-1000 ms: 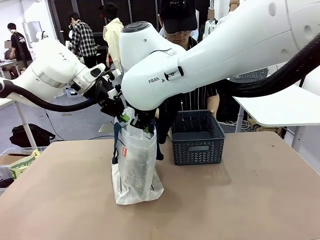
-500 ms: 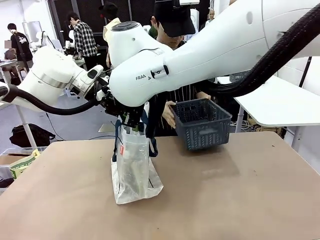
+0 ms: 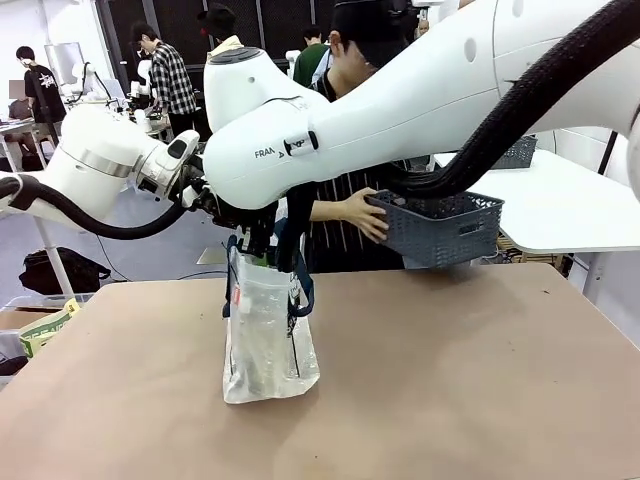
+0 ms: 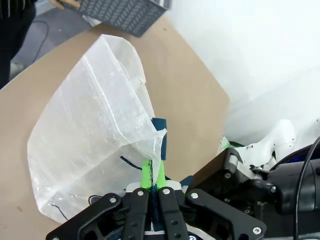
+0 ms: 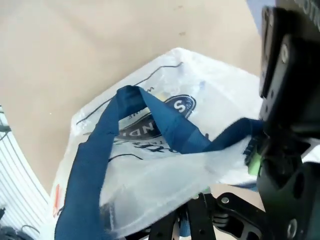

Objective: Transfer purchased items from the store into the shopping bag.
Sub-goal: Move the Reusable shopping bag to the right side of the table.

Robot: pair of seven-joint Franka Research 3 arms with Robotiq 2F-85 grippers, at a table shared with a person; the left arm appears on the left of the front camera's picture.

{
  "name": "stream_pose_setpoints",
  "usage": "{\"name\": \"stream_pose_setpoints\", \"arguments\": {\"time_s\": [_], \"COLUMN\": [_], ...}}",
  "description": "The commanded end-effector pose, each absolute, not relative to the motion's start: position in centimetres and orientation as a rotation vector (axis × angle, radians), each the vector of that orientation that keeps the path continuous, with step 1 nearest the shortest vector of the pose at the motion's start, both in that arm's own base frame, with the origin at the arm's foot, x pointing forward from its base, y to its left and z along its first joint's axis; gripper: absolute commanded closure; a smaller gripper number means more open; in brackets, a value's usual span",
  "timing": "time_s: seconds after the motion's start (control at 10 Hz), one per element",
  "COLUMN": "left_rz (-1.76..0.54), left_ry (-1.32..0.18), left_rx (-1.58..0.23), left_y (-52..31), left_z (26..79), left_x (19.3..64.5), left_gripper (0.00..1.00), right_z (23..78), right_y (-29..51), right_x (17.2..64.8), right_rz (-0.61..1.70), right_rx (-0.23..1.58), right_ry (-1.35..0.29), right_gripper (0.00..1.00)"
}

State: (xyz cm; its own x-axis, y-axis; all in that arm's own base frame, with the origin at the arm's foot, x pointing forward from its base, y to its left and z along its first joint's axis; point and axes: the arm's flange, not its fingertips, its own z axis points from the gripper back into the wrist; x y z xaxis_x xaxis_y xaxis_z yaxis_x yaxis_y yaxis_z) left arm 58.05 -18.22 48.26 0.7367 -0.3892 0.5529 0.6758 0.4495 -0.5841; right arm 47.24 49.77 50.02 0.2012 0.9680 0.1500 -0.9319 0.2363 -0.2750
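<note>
Shopping bag (image 3: 268, 335) stands upright on my table (image 3: 450, 380), left of centre. My left tool (image 4: 152, 186) is clamped on its rim; my right tool (image 5: 182, 222) pinches the opposite edge by the navy handle (image 5: 100, 155). Contents too blurred to tell. Beyond, the person's hand (image 3: 358, 214) holds the basket (image 3: 440, 225) off the table.
</note>
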Motion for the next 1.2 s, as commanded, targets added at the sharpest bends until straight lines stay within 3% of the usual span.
{"name": "stream_pose_setpoints", "arguments": {"time_s": [0.0, 0.6, 0.7, 1.1], "left_rz": [-0.688, -0.725, -0.731, -0.791], "left_ry": [-0.383, -0.389, -0.397, -0.43], "left_rx": [-0.966, -1.083, -1.085, -1.139], "left_y": [-18.3, -18.1, -18.1, -18.0], "left_z": [48.1, 47.1, 47.1, 47.1], "left_x": [58.7, 59.6, 59.5, 59.6], "left_gripper": [1.0, 1.0, 0.91, 0.18], "right_z": [50.4, 49.5, 49.4, 49.1], "right_y": [51.4, 54.0, 54.3, 55.0], "right_x": [47.5, 47.4, 47.4, 47.4], "right_rz": [1.397, 1.501, 1.506, 1.52], "right_rx": [-0.135, -0.138, -0.147, -0.143], "right_ry": [-0.329, -0.287, -0.275, -0.263], "right_gripper": [1.0, 1.0, 1.0, 1.0]}}
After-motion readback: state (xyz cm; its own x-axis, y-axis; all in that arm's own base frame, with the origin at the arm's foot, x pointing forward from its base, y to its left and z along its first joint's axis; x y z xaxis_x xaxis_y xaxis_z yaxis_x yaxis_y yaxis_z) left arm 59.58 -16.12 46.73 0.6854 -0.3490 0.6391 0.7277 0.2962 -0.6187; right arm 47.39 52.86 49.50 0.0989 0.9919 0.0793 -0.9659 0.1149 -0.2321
